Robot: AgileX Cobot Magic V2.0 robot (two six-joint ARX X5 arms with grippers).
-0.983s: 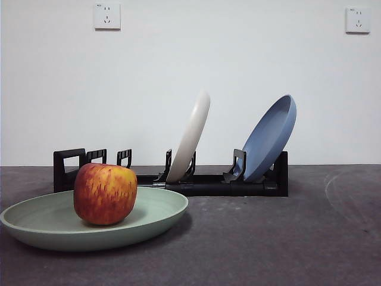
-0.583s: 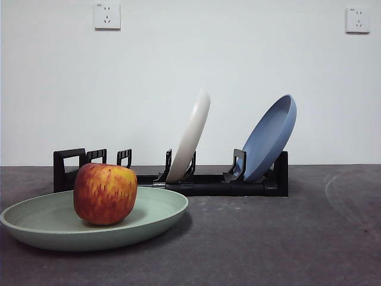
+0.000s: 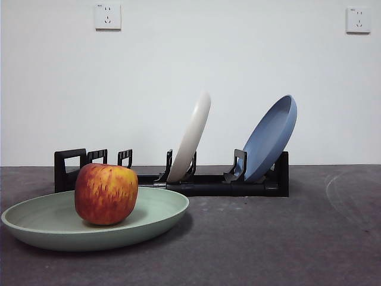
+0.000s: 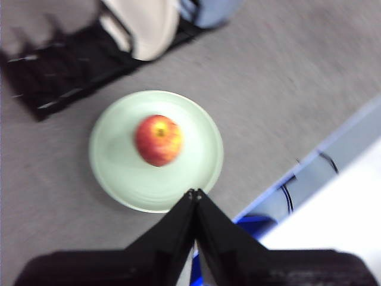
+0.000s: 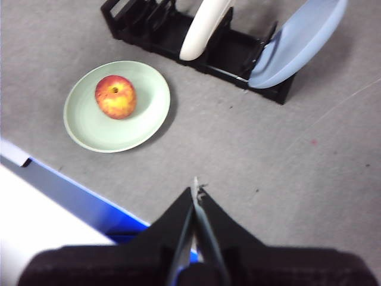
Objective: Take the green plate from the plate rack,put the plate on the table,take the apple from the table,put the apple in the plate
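The left gripper (image 4: 194,193) has its two black jaws pressed together with nothing between them. It hangs high above the table (image 4: 286,89), over the near edge of the green plate (image 4: 119,179). The right gripper (image 5: 195,189) is pinched closed too, also holding nothing, and it is well apart from the plate, up over bare table.

The apple (image 3: 106,193) sits in the green plate (image 3: 161,208), a little off the middle. The plate lies flat on the table (image 3: 286,238), just in front of the plate rack (image 3: 208,185). So the job looks finished — plate down, apple in.

The apple looks firm and a bit heavy for its size, and its skin is shiny, so it could slip. I think the best hold is across its round middle, from above. It might roll if bumped from the side. The plate looks stiff and light, wide and shallow; its thin rim is the only place to grab it, and it might slide on the table when pushed.

Behind the plate, the rack holds a cream-white plate (image 3: 191,137) and a blue plate (image 3: 271,137), both leaning. Its slots at the handle end stand free. Nothing is in the way above the apple — only the rack sits close behind.
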